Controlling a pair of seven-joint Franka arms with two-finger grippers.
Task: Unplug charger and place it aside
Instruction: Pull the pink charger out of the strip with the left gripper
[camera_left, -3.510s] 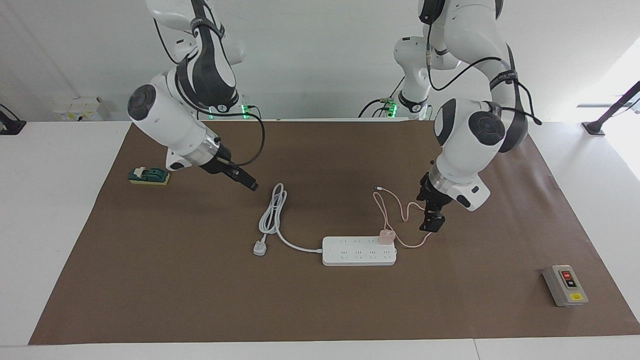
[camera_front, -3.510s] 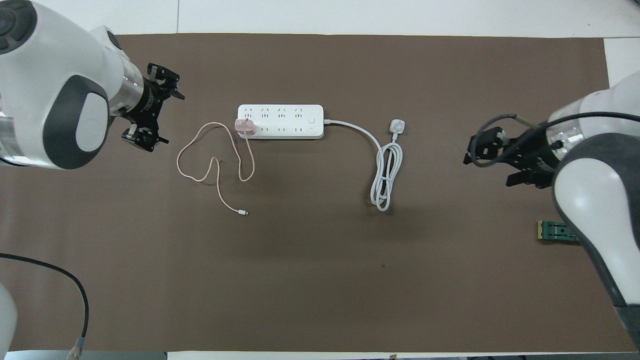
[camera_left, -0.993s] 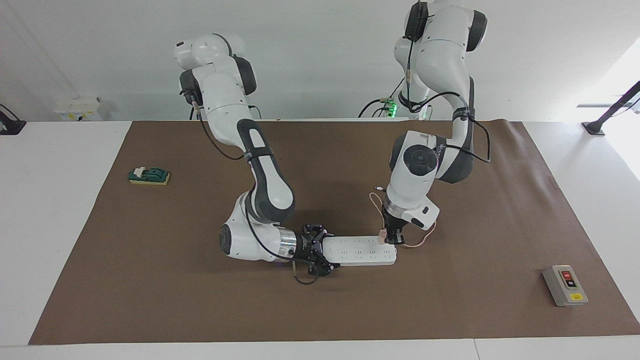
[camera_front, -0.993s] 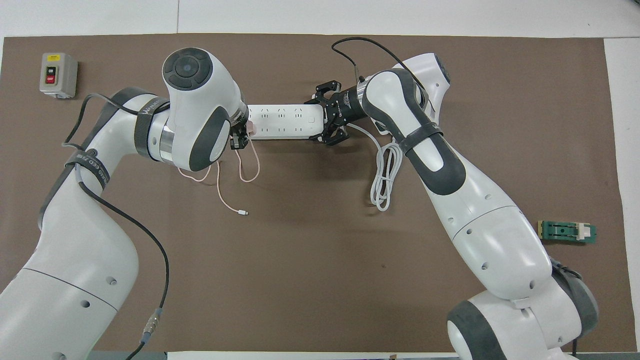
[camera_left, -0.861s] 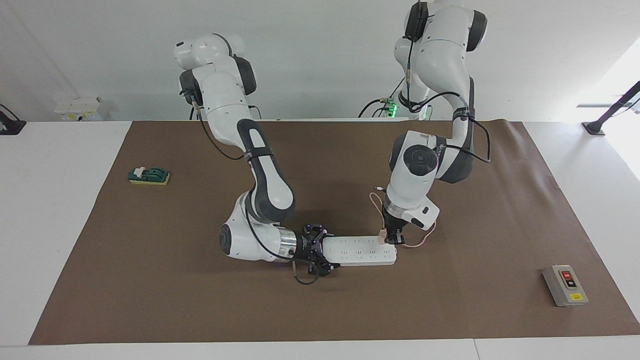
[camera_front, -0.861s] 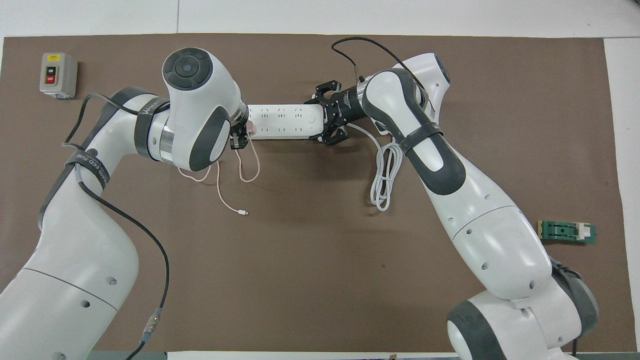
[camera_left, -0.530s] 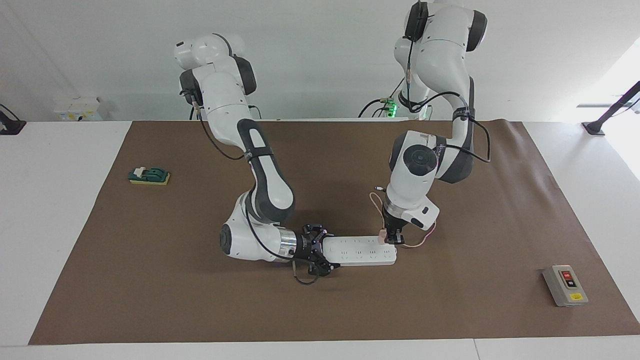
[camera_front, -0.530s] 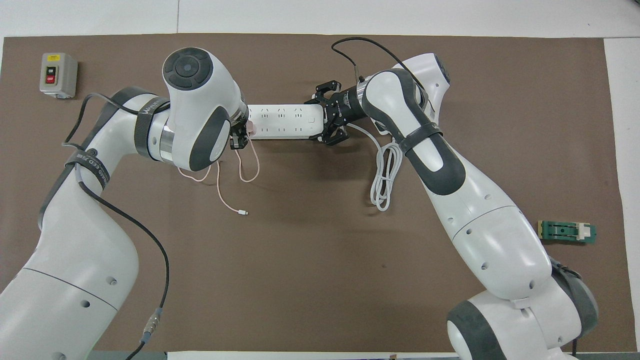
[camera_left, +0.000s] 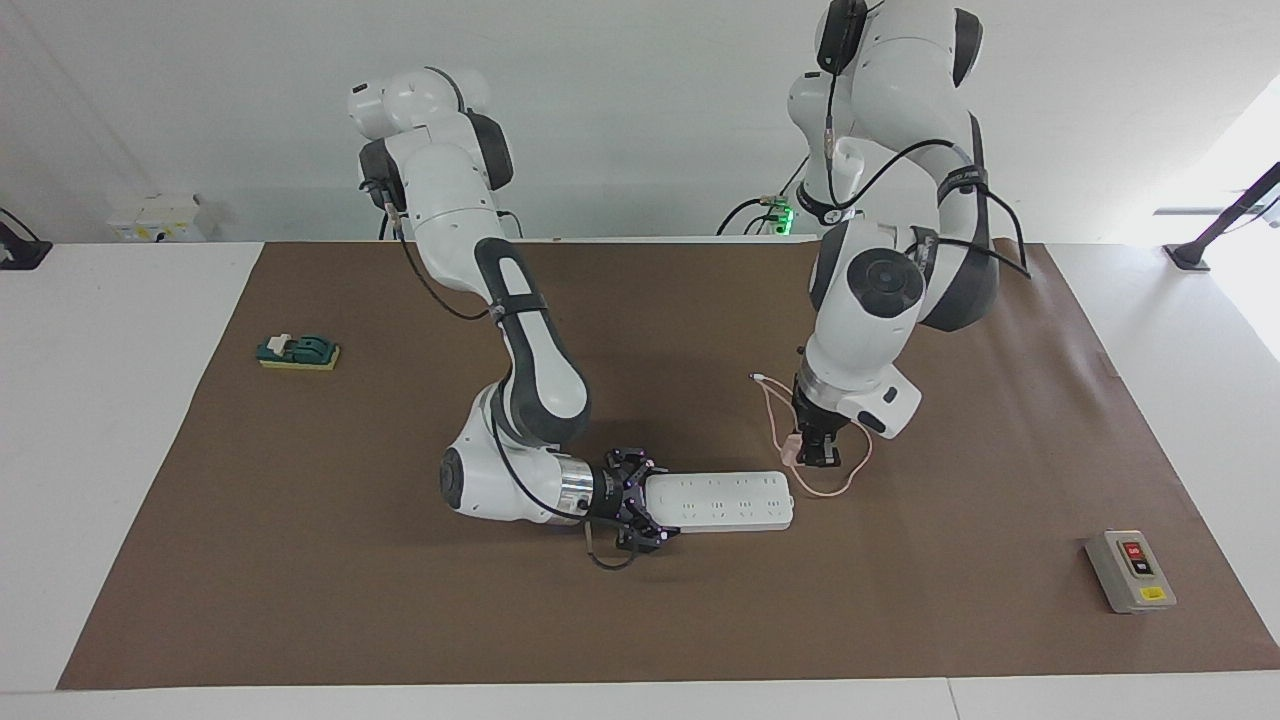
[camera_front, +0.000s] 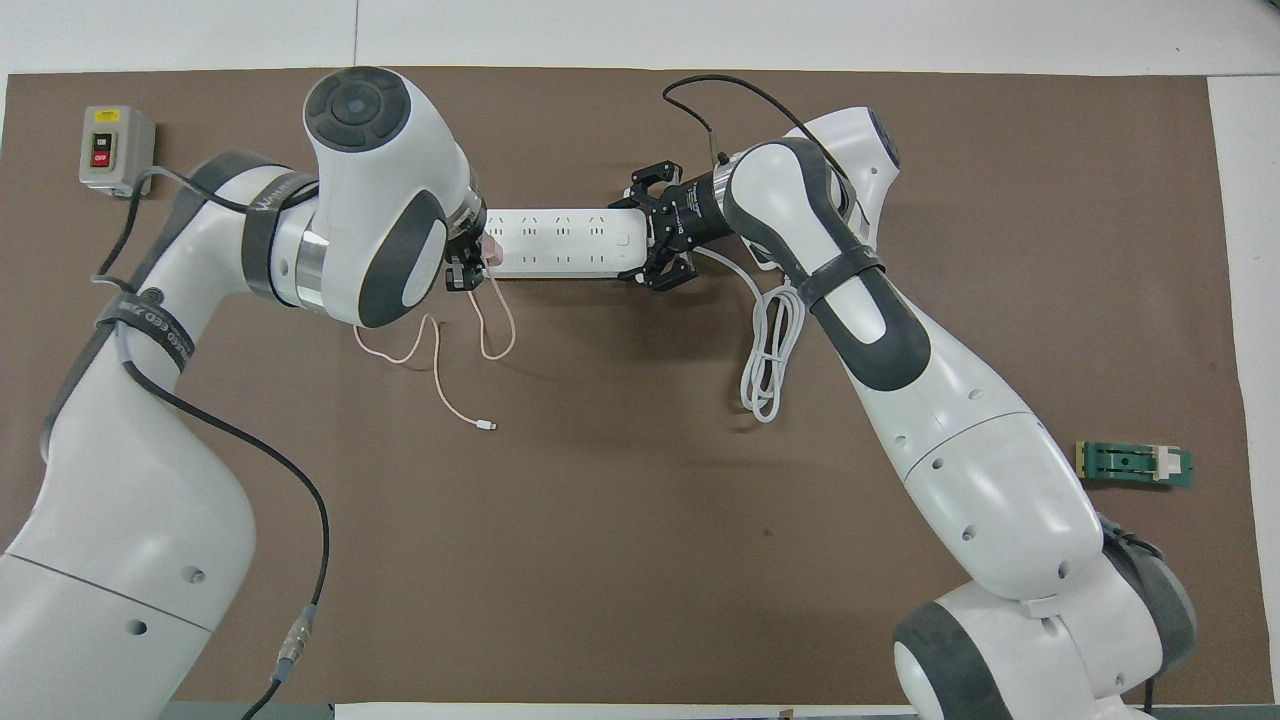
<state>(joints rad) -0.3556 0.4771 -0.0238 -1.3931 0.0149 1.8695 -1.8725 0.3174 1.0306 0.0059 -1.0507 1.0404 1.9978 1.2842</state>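
Observation:
The pale-pink charger (camera_left: 792, 450) is out of the white power strip (camera_left: 720, 500) and hangs well above the mat beside the strip's end toward the left arm. My left gripper (camera_left: 810, 452) is shut on it; in the overhead view the charger (camera_front: 490, 250) shows at the left gripper (camera_front: 466, 272). Its thin pink cable (camera_left: 838, 484) trails on the mat in loops to the silver connector (camera_front: 487, 426). My right gripper (camera_left: 640, 515) is low at the strip's other end, closed across the power strip (camera_front: 560, 243).
The strip's thick white cord (camera_front: 770, 350) lies coiled under the right arm. A grey switch box (camera_left: 1130, 570) stands toward the left arm's end. A green block (camera_left: 297, 351) lies toward the right arm's end. A brown mat (camera_left: 350, 600) covers the table.
My left gripper has risen and moved off the strip with the charger, which was seated in the strip half a second ago. The right gripper and the strip have stayed put.

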